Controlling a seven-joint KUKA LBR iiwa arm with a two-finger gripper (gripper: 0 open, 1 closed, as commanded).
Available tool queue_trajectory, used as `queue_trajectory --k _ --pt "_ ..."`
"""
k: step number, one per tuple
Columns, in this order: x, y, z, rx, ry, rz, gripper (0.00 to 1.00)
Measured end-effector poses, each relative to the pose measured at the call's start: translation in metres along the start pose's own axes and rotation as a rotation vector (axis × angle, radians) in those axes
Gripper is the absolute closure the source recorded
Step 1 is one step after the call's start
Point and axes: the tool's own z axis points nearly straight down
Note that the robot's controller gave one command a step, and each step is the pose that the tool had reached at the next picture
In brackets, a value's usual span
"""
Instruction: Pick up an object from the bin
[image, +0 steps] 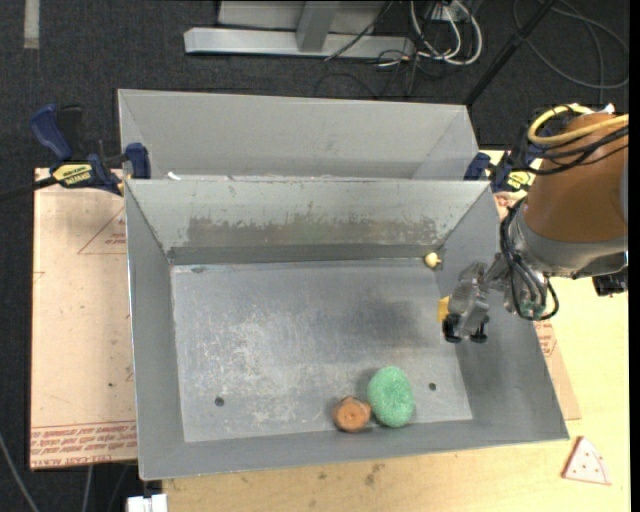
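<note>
My gripper (464, 322) hangs over the right side of the bin, close to the right wall, with nothing seen between its fingers. A green, rough, egg-shaped lump (390, 397) lies near the bin's front edge, below and to the left of the gripper. Touching its left side is a smaller round orange-brown piece (351, 414). A tiny pale yellow ball (432, 260) rests at the back right corner of the floor, above the gripper.
The arm with its orange cover and cables comes in over the bin's right rim. The sloped right wall stands close beside the gripper. The bin floor stretches bare grey to the left and middle.
</note>
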Motion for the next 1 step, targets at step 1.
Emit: queue_trajectory --k 1 --pt "-0.0305 0.0141 -0.0517 0.000 -0.003 0.022 1.00"
